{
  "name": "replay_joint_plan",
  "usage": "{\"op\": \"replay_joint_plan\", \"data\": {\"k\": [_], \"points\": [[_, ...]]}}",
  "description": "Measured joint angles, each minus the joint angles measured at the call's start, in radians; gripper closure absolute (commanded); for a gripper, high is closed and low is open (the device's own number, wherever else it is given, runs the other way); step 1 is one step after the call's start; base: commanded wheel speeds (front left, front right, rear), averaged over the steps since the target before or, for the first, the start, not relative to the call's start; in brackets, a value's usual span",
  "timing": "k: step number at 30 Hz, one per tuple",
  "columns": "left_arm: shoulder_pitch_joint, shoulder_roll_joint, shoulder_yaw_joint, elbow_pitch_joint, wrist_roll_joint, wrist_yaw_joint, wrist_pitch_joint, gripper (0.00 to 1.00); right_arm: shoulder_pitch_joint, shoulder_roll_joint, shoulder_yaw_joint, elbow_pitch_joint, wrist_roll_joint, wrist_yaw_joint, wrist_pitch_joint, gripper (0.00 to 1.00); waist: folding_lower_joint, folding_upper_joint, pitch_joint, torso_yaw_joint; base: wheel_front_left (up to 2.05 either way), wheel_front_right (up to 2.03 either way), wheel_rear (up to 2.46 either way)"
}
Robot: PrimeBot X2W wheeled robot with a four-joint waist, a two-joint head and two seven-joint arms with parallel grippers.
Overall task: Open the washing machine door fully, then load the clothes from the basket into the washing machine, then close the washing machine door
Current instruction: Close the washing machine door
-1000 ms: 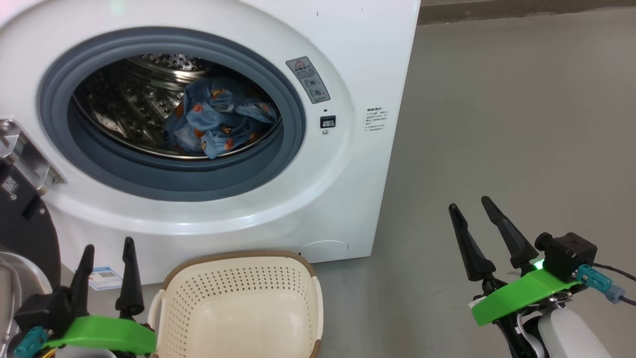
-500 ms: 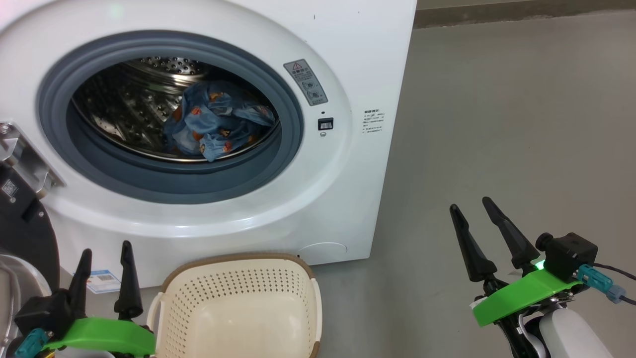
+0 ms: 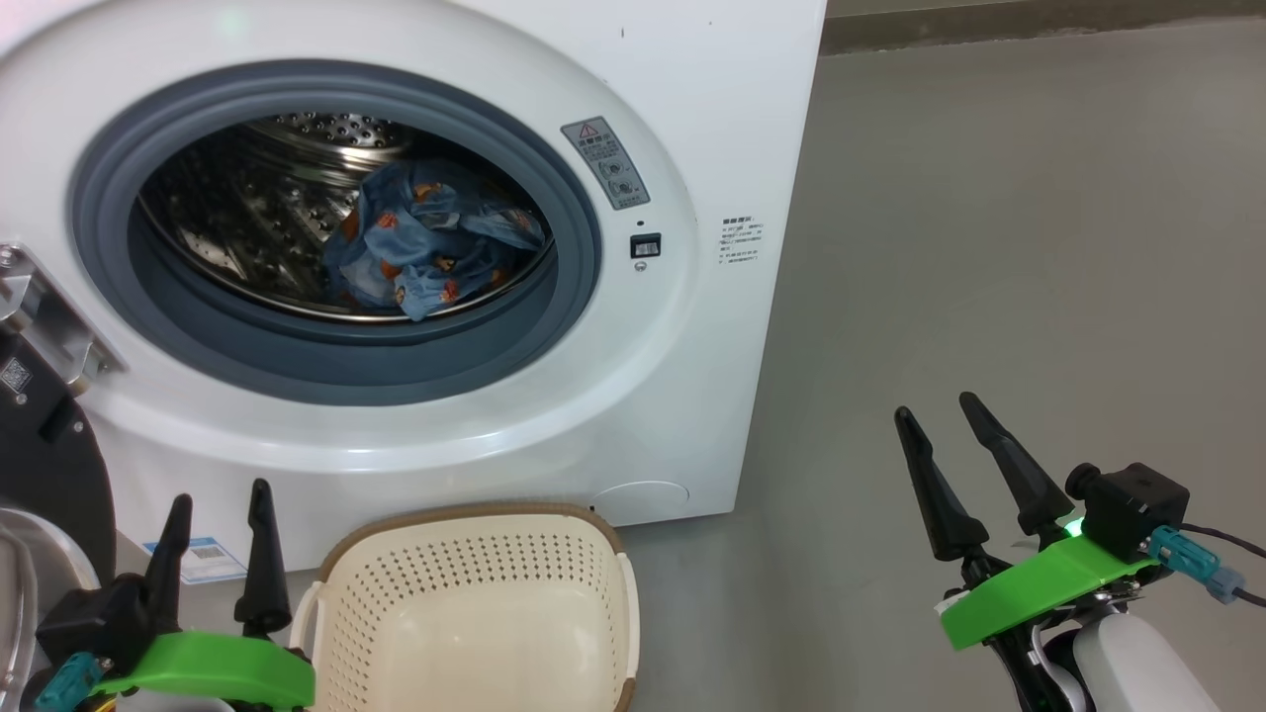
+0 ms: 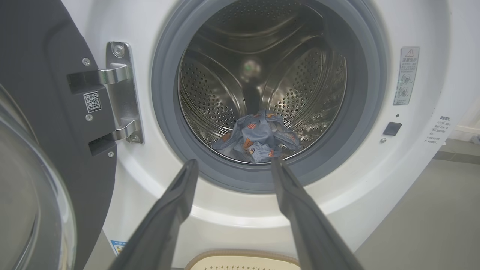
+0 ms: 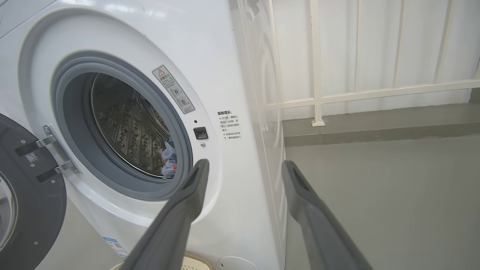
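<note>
Clothes [image 3: 430, 247] lie inside the drum [image 3: 247, 227] of the washing machine [image 3: 692, 119], as a blue bundle low at its front. The basket [image 3: 475, 514] on the floor [image 3: 989, 247] near us shows a bare bottom. So we judge that the loading is done and the step in hand is to close the door [image 3: 45, 465], which stands open at the left on its metal hinge [image 4: 122, 92].

Both grippers are empty, with the fingers spread wide. The left gripper [image 3: 220, 492] hovers low at the left, just beside the basket and near the door. The right gripper [image 3: 935, 405] hovers well apart at the right, over bare floor.

To do this well, we would choose the left gripper, because it is the nearer one to the door. We should bring it round the free edge of the black rim, far from the hinge, and push in an arc that follows the hinge, not in a straight line. The rim looks glossy, so the fingers could slide on it; a flat, slow contact seems safer. Before the last push we should check that no cloth hangs over the grey rubber ring [image 4: 167, 112], since the bundle lies close to the drum's lip. A firm final press on the side of the latch hole [image 3: 649, 245] should make the lock catch.
</note>
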Motion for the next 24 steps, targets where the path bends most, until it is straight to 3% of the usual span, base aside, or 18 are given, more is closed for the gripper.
{"op": "replay_joint_plan", "data": {"k": [9,24], "points": [[0.000,-0.002,0.002,-0.006,-0.001,0.000,0.000,0.00,0.000,0.000,-0.001,-0.001,0.000,0.000,0.000,0.00,0.0000,0.0000,0.000,0.001,-0.50,0.50,0.00],[0.009,-0.005,0.004,-0.020,-0.001,-0.001,0.000,0.00,0.001,0.000,-0.002,-0.003,0.000,0.000,0.000,0.00,0.0000,0.0000,-0.002,0.007,-1.41,1.41,0.00]]}}
